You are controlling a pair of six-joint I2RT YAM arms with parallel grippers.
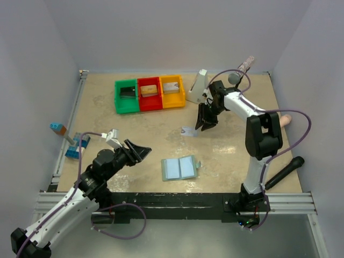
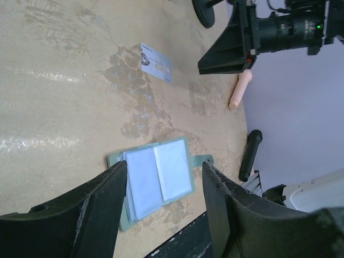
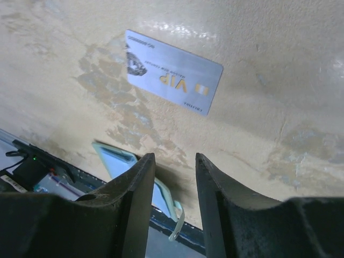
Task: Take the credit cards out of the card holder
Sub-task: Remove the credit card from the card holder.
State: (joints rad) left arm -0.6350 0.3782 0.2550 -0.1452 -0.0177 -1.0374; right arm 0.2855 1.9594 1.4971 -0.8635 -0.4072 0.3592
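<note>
Left gripper (image 1: 144, 153), spread and empty, hangs just left of the open wallet (image 1: 179, 168). Right gripper (image 1: 204, 124), parted and empty, is farther, beyond the wallet over the silver card (image 3: 173, 71).

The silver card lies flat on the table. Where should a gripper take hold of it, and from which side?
The silver card lies flat on the table, thin, with no edge raised, so a side approach finds nothing to pinch. Probably come from straight above and pinch across its short width, on the two long edges.
</note>
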